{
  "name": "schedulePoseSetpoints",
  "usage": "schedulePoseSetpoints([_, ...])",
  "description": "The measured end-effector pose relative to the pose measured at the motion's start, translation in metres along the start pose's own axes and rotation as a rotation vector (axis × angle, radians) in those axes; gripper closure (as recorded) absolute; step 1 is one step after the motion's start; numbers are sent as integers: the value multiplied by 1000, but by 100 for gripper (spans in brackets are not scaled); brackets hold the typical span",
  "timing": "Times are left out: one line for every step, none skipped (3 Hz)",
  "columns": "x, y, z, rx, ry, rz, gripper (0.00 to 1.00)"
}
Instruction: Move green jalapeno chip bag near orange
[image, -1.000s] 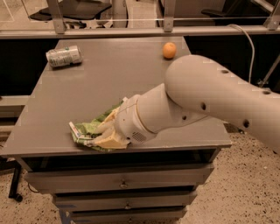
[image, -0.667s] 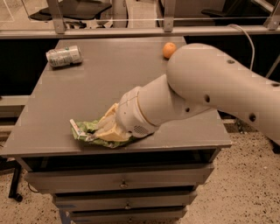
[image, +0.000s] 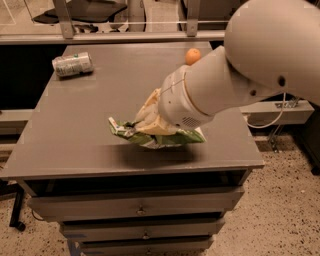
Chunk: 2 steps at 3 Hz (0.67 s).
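- One end effector, clamped on the green jalapeno chip bag, holds it just above the worktop near the front.
- I judge the orange well apart, beyond and right; the bag's long axis runs left-right.

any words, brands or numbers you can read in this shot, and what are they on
No text here can be read.
green jalapeno chip bag, gripped by the pincer at the centre of the view: white marks, too blurred to read.
silver can, lying at the far left: label with a green dot, too small to read.
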<state>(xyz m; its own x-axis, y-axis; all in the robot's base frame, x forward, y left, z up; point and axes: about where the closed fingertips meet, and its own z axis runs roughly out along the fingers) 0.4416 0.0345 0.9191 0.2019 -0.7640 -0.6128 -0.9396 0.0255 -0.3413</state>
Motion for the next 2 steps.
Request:
schedulePoseSetpoints([3,-4,-6,10,13,-5,100])
schedulePoseSetpoints([3,2,-11,44,8,-42,100])
